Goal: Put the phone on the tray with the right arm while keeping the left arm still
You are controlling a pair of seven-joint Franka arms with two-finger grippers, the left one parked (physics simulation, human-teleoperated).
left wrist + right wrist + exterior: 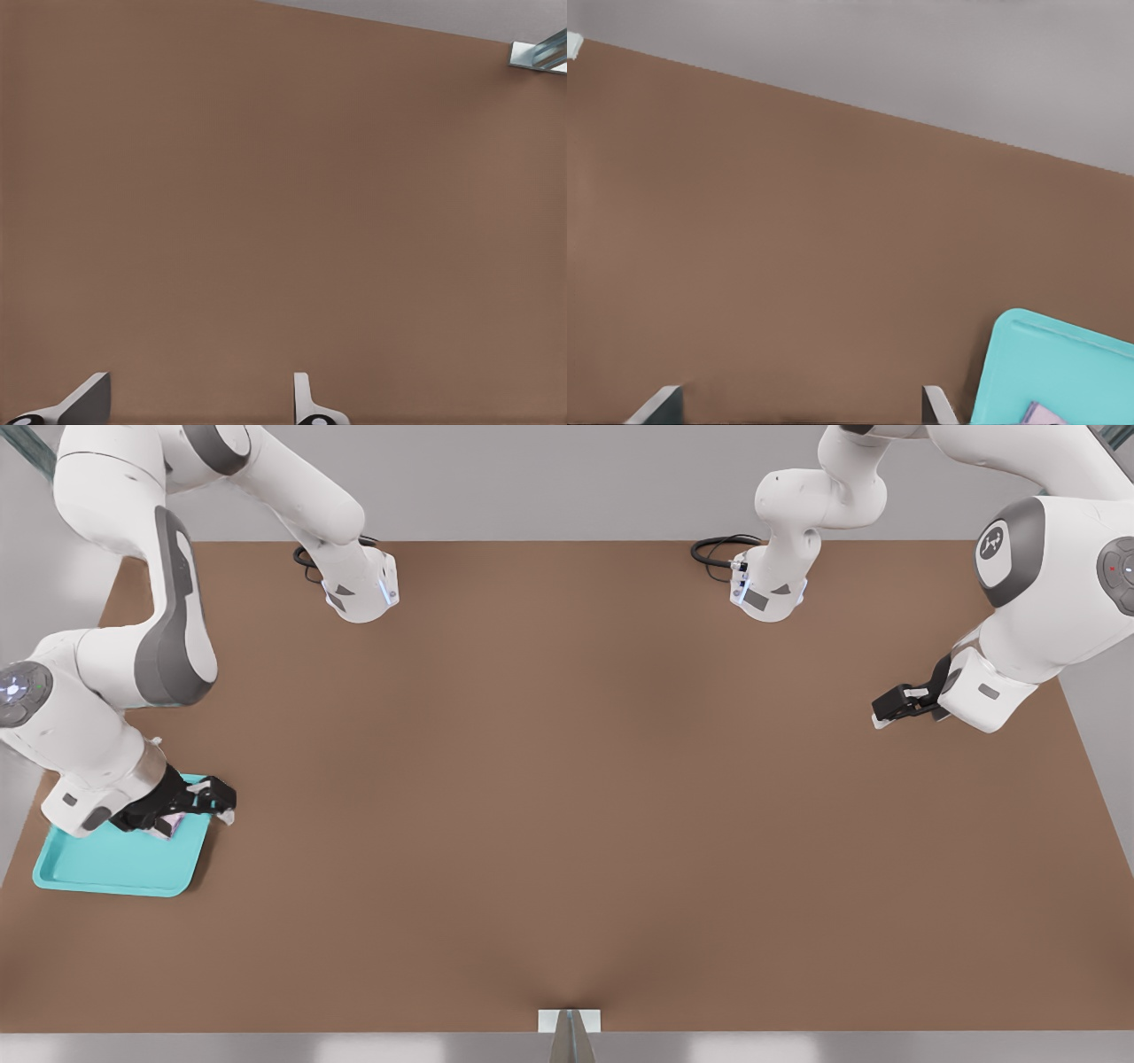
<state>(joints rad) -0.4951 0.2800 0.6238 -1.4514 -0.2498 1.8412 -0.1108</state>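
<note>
The turquoise tray (115, 865) lies on the brown table at the front view's left, near the table's edge. A small pale pink phone (175, 821) rests flat inside the tray by its far right corner. My right arm's gripper (213, 802) hangs low over that corner, partly covering the phone. In the right wrist view the fingers (663, 404) are spread wide with only bare table between them. The gripper (799, 394) is open, and the tray (1063, 363) with an edge of the phone (1044, 414) sits beside it, outside the fingers.
The parked arm (1019, 646) hovers over the table at the front view's right. Both arm bases (359, 584) with black cables stand along the far edge. A small metal bracket (569, 1027) sits at the near edge.
</note>
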